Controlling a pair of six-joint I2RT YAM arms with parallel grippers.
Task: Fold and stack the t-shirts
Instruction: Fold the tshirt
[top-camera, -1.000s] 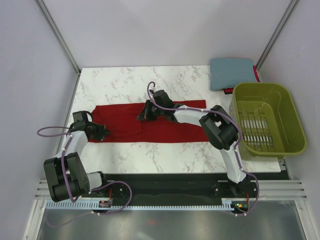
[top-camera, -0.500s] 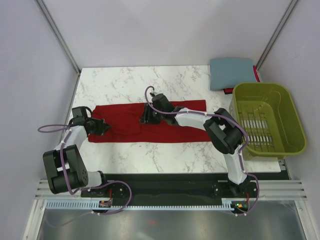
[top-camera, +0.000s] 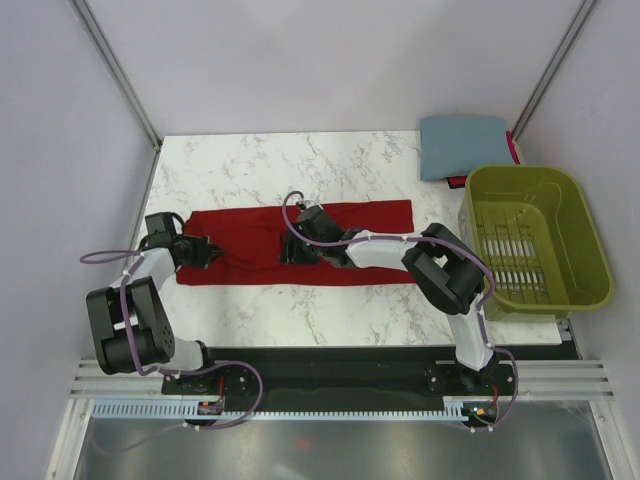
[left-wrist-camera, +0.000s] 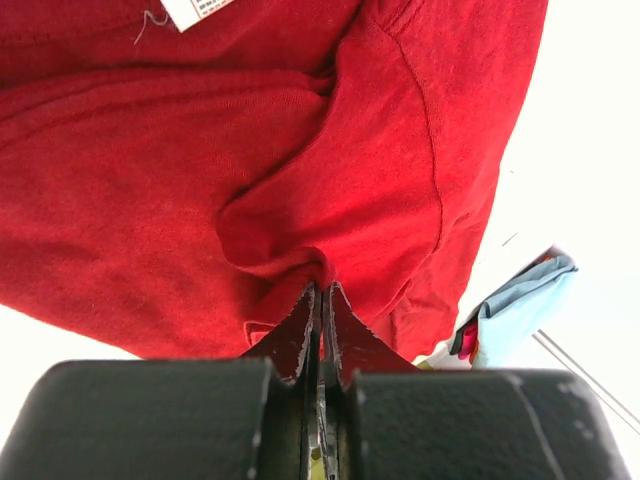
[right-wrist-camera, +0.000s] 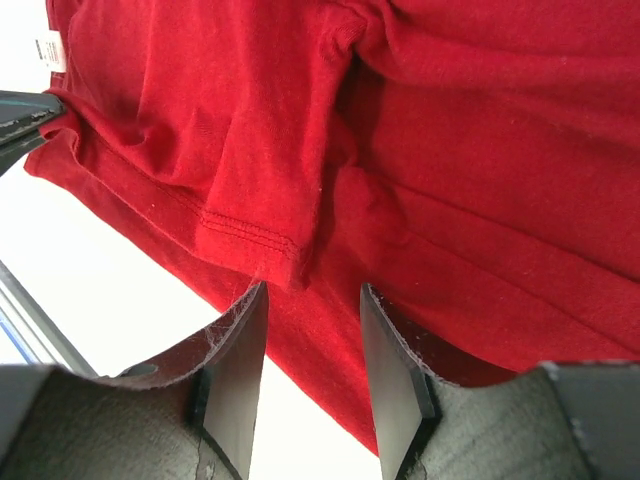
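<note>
Fingers (left-wrist-camera: 298, 335) of your left gripper (left-wrist-camera: 320, 292) are pressed together in the left wrist view, and they pinch a small ridge of the dark red t-shirt (left-wrist-camera: 150, 180) between their tips. You see the cloth rise into a soft fold just ahead of the tips. A white label (left-wrist-camera: 195, 10) lies on the shirt at the top edge of this view. The blue-grey t-shirt (left-wrist-camera: 525, 305) shows far off on the right, on the table (left-wrist-camera: 585, 100).

In the right wrist view, the fingers (right-wrist-camera: 235, 350) of your right gripper (right-wrist-camera: 310, 295) stand apart and hold nothing. The dark red t-shirt (right-wrist-camera: 480, 200) fills the view below them, and a stitched hem (right-wrist-camera: 250, 232) of a folded-over layer lies just ahead of the gap. Whether the tips touch the cloth, you cannot tell from this view.

From the top camera, the dark red t-shirt (top-camera: 240, 230) lies as a long flat band across the middle of the table (top-camera: 300, 160), from left to right. Your left gripper (top-camera: 205, 252) is at its left end, and your right gripper (top-camera: 290, 248) is over its middle part, a little left of centre. The blue-grey t-shirt (top-camera: 462, 145) lies folded at the far right corner, well apart from the red one. The olive-green basket (top-camera: 535, 240) stands just to the right of the red band, near the folded shirt.
</note>
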